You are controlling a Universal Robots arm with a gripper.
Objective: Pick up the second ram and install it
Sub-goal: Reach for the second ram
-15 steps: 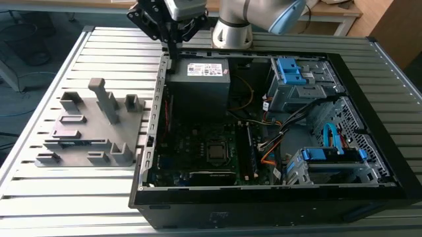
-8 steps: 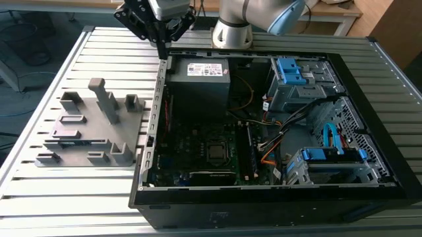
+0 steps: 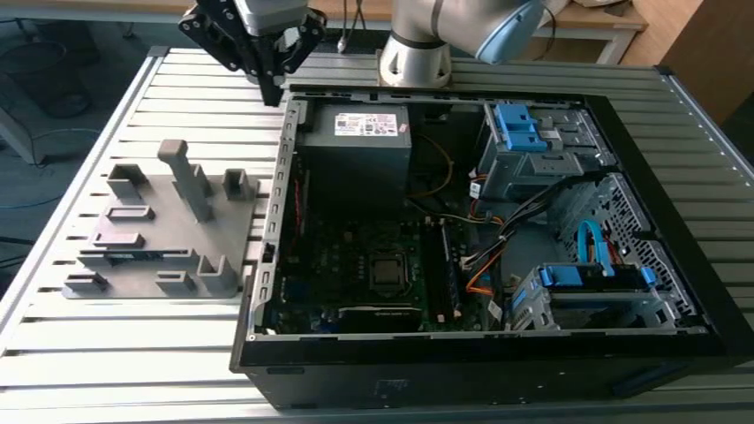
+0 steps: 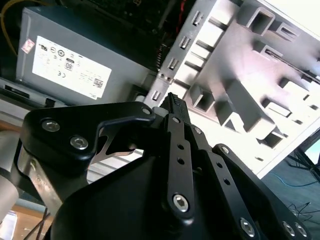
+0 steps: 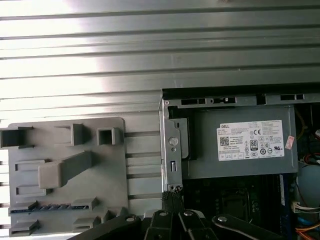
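Note:
The second ram point(image 3: 132, 257) lies in a low slot near the front of the grey holder block point(image 3: 165, 230), on the exterior view's left; it is a thin dark strip. In the first wrist view the ram point(image 5: 50, 206) shows its row of chips in the holder point(image 5: 65, 170). My gripper point(image 3: 274, 94) hangs high above the table behind the holder, close to the computer case's rear corner. Its fingers are shut with nothing between them. The tip of the gripper point(image 4: 172, 100) shows in both wrist views point(image 5: 172, 197), well away from the ram.
The open computer case point(image 3: 265, 265) lies beside the holder on the slatted metal table point(image 3: 106, 353). Inside are a grey power supply point(image 3: 359, 141), the motherboard with its CPU socket point(image 3: 387, 269), blue drive cages point(image 3: 518, 124) and loose cables point(image 3: 495, 230). The arm's base point(image 3: 412, 53) stands behind.

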